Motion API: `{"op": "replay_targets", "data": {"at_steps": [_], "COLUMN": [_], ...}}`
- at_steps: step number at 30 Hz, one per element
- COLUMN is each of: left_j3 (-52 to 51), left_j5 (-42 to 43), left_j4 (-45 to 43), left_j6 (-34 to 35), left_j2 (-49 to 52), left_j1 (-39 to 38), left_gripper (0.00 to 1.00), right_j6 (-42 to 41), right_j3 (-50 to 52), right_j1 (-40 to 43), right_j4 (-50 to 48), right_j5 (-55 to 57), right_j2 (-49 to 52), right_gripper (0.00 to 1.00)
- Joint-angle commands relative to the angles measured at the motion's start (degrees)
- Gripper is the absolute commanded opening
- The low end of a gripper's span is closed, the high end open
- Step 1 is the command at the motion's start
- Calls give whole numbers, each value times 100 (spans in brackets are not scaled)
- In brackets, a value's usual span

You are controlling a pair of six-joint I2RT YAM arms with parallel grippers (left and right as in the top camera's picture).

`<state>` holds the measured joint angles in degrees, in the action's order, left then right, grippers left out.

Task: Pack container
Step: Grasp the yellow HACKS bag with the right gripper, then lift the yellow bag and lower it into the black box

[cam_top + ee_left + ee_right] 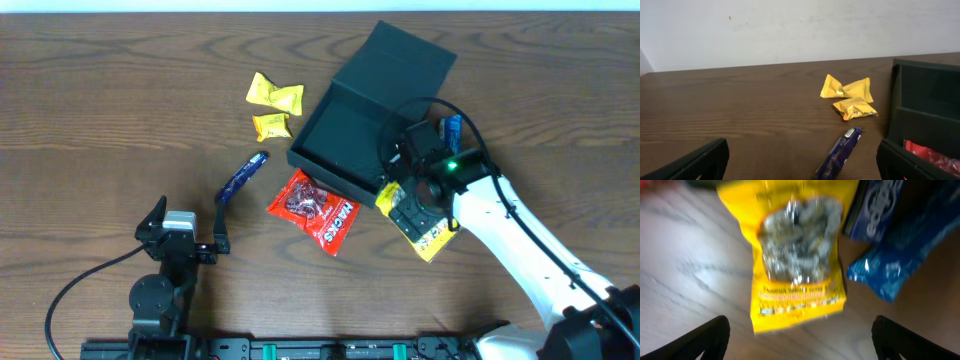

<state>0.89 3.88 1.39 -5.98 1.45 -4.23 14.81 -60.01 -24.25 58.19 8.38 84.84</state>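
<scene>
The container (340,135) is a dark square box lying open with nothing in it, its flap lid (405,55) folded back; its near wall (925,107) fills the right of the left wrist view. My right gripper (408,205) hangs open just off the box's front right corner, above a yellow windowed packet (432,240). In the right wrist view that packet (797,255) lies blurred ahead of the open gripper (800,345), untouched. My left gripper (188,225) rests open at the front left; between its fingers (802,167) is bare table.
A purple bar (243,175) (840,152), a red packet (315,208) (935,157) and two small yellow packets (272,95) (847,89) lie left of the box. Blue packets (895,255) (452,128) sit beside the yellow windowed one.
</scene>
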Motion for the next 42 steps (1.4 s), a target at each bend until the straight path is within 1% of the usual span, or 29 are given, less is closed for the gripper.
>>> {"op": "replay_targets", "data": {"at_steps": [1,2,4,10,16,20,29,36,39,42], "left_j3": [-63,-63,-63,-63,-63,-63,-63,-63,-63,-63], "left_j5": [4,4,4,4,4,4,4,4,4,4], "left_j4": [267,264,264,267,267,267,264,267,264,267], "left_j6": [22,22,22,20,22,22,20,22,20,20], "left_j2": [-9,-9,-9,-9,-9,-9,-9,-9,-9,-9], "left_j1": [-9,-9,-9,-9,-9,-9,-9,-9,-9,-9], "left_gripper": [95,95,95,95,95,95,95,95,95,95], "right_j6": [109,52,-31,-37,-42,-42,177,177,175,177], "right_j3": [-85,-85,-85,-85,109,170,173,234,522,846], "right_j1": [28,28,35,33,35,118,216,214,221,221], "right_j4": [-280,-321,-271,-46,-481,-527,-507,-481,-678,-1279], "right_j5": [-177,-177,-179,-175,-229,-195,-245,-267,-264,-420], "right_j2": [-17,-17,-11,-11,37,81,459,741,743,743], "right_gripper": [92,93,99,98,98,97,97,97,96,95]}}
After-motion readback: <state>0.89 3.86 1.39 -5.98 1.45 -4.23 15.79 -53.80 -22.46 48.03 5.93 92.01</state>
